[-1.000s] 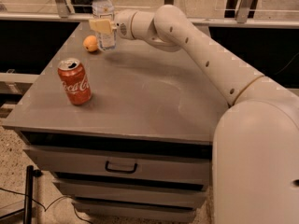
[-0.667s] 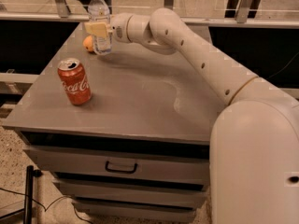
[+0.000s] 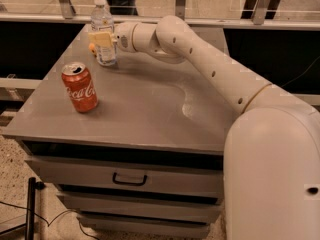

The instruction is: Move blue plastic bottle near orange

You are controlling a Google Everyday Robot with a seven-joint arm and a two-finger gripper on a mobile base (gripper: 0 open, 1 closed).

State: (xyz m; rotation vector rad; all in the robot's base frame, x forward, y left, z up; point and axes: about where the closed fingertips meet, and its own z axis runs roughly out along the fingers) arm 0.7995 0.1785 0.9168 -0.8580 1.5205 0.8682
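Note:
The blue plastic bottle (image 3: 103,24), clear with a white cap, stands upright at the far left of the grey table (image 3: 145,104). My gripper (image 3: 104,40) is shut on the bottle at mid-height, its pale finger across the front. The orange (image 3: 92,48) is mostly hidden; only a sliver shows at the bottle's left side, right beside it. My white arm reaches in from the right.
A red Coca-Cola can (image 3: 80,87) stands upright near the table's left front. The table has drawers below with a dark handle (image 3: 129,179). A metal railing (image 3: 175,4) runs behind the table. My large white arm body fills the lower right.
My gripper has carried the bottle a little to the left, so the bottle now covers most of the orange. The can has not moved.

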